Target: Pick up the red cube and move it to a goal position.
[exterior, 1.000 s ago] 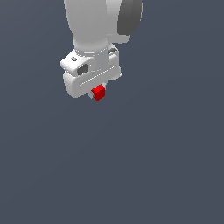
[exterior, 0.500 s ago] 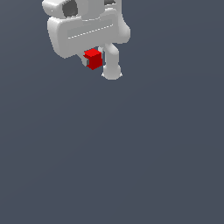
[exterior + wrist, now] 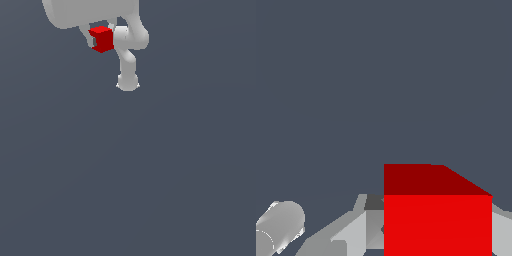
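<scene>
The red cube hangs high in the exterior view, just under the white hand of the arm. My gripper is shut on it, with the cube wedged between the two fingers and most of the fingers hidden behind it. Up close in the wrist view the red cube fills the space between the grey fingers, one on each side of it. The cube is off the ground. No goal marker shows in either view.
Behind the cube in the exterior view stands a lower part of the white arm. A white-grey cylinder of the arm shows in the wrist view. All around is a plain dark blue-grey ground.
The gripper has carried the red cube upward and slightly to the exterior view's left. Hand and cube look larger now, and more of the hand is cut off by the frame edge.
</scene>
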{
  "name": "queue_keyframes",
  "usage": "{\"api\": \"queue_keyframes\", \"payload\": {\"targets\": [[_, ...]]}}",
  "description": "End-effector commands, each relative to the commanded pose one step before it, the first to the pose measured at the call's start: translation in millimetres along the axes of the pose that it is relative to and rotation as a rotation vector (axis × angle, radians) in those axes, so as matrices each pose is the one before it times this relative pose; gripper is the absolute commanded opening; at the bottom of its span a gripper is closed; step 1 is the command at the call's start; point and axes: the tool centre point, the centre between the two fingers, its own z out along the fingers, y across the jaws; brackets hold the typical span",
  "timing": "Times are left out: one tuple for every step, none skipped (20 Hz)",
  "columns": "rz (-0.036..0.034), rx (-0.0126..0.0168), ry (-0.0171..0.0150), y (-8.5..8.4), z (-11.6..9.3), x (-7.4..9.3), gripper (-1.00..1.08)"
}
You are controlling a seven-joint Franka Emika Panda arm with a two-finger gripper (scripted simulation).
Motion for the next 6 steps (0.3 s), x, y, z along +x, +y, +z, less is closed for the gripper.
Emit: {"api": "queue_keyframes", "payload": {"targets": [[0.00049, 0.00043, -0.00065, -0.53, -8.11, -1.66, -1.00], [0.00000, 0.00000, 0.00000, -0.07, -2.00, -0.31, -1.00], [0.00000, 0.00000, 0.00000, -0.03, -1.53, -0.22, -1.00], [0.00000, 0.00000, 0.00000, -0.01, -1.06, -0.14, -1.00], [0.00000, 0.00000, 0.00000, 0.00, -0.62, -0.08, -1.00], [0.00000, 0.00000, 0.00000, 0.00, -0.20, -0.03, -1.00]]}}
